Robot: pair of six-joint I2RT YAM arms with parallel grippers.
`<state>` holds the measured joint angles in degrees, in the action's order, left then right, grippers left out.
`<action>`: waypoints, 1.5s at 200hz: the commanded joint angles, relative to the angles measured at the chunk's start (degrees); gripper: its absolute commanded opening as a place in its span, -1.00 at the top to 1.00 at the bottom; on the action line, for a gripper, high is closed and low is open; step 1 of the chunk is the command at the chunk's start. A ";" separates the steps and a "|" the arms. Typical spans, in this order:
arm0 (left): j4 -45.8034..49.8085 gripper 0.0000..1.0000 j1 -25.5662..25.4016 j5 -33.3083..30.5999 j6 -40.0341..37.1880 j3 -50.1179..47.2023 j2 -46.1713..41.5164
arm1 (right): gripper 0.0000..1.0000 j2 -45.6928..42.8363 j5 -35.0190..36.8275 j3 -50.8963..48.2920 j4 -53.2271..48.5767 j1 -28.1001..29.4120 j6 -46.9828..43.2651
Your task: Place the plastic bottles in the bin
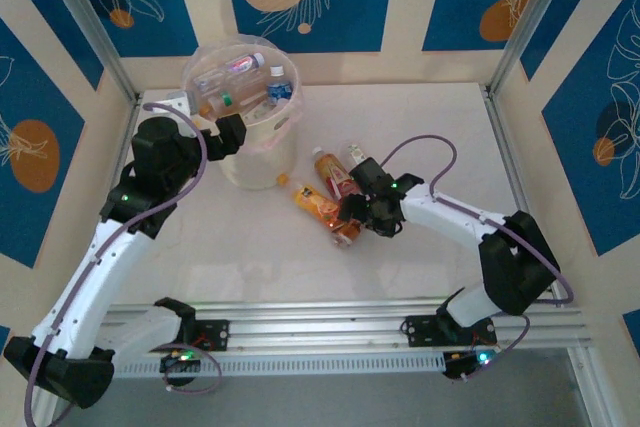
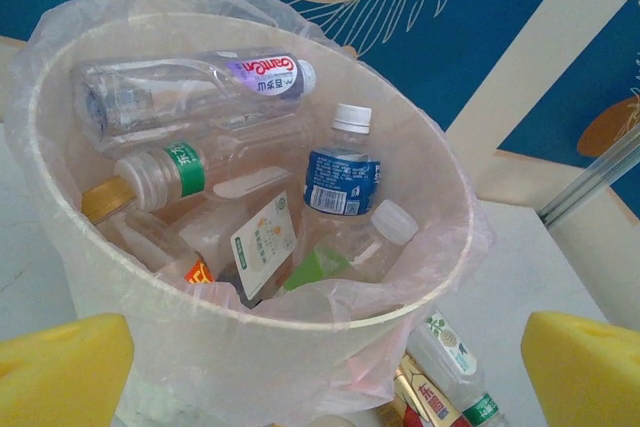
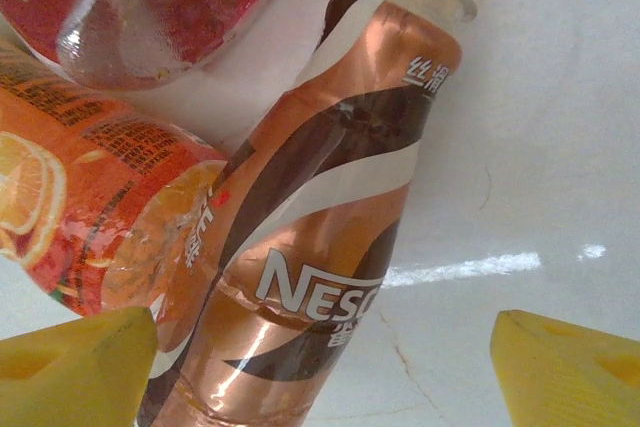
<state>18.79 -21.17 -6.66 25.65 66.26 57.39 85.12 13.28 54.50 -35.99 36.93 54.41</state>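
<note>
The bin (image 1: 255, 162) is a cream bucket with a pinkish bag liner, at the back left of the table. Several plastic bottles (image 1: 240, 82) lie inside it, among them a blue-labelled one (image 2: 342, 182) and a purple-labelled one (image 2: 200, 87). My left gripper (image 1: 225, 132) hangs open by the bin's near rim (image 2: 250, 312), its yellow pads wide apart around nothing (image 2: 320, 377). My right gripper (image 1: 355, 209) is open and low over a copper-brown bottle (image 3: 320, 247), which lies between its pads (image 3: 320, 372), nearer the left one. An orange-labelled bottle (image 3: 90, 207) and a red one (image 3: 150, 7) lie beside it.
On the table right of the bin lie an orange bottle (image 1: 315, 202), a red-labelled bottle (image 1: 335, 175) and a clear bottle (image 1: 358, 157). Aluminium posts and rails frame the white table (image 1: 440, 137). Two of those bottles (image 2: 455, 362) lie just past the bin's base.
</note>
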 commanded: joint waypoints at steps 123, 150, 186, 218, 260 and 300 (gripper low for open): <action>-1.83 -0.99 -0.26 0.42 1.11 0.34 -0.12 | -0.58 2.57 -1.69 -4.06 -0.57 0.25 0.35; -1.88 -0.99 -0.21 0.42 1.22 0.27 -0.12 | -0.55 3.43 -1.00 -4.99 -0.24 0.10 -0.01; -1.78 -0.99 -0.20 0.42 1.42 0.27 -0.17 | -0.50 5.71 -0.14 -5.33 0.59 -0.04 -0.70; -1.15 -0.99 -0.27 0.42 1.60 0.83 0.31 | -0.43 8.19 0.39 -5.26 1.27 -0.05 -1.38; -0.13 -0.99 -0.19 0.66 1.68 1.94 0.97 | -0.22 8.41 0.85 -5.37 0.80 0.07 -1.49; -0.20 -0.99 -0.19 1.54 1.92 2.26 1.07 | -0.12 4.75 3.17 -5.12 -2.15 0.16 -1.80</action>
<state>18.87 -21.17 -6.37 26.72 66.37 58.63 91.31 14.39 49.87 -36.34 36.91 52.90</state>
